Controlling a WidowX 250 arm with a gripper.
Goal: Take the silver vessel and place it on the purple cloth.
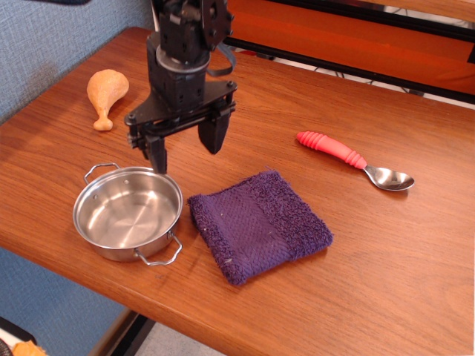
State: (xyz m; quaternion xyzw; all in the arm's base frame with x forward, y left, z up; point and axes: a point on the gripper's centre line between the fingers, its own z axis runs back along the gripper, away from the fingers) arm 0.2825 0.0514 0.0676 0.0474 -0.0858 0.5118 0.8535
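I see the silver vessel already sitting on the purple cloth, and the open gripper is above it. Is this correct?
Not quite. The silver vessel sits on the bare wooden table, beside the purple cloth, not on it. The observation.image view shows this. The gripper is indeed open, above the vessel's far rim.
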